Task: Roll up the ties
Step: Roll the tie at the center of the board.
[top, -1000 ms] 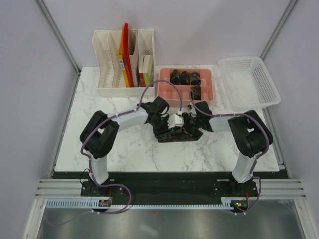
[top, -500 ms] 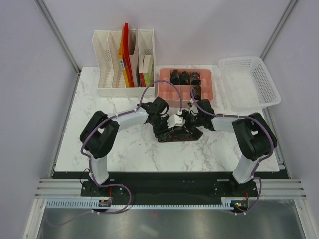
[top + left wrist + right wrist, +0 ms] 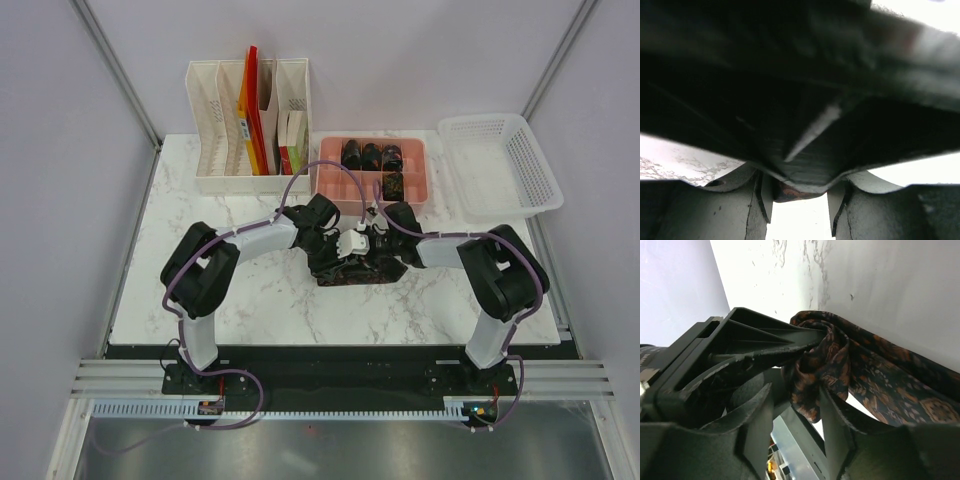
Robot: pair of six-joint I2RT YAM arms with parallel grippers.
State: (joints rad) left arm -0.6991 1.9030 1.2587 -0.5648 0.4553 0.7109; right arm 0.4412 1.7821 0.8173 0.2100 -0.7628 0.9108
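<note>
At the middle of the counter (image 3: 250,300), between the two arms, the tie (image 3: 822,362) is found, with one end wound into a loose coil and the rest trailing away across the surface. It is judged light, limp and slippery (such a coil is likely to spring open once released), so it is best taken across the coil itself, not by the tail. The coil is flanked by the right fingers (image 3: 757,425); whether it is pressed cannot be told. The gap of the left fingers (image 3: 757,200) is filled by fabric, and they appear closed on it.
</note>
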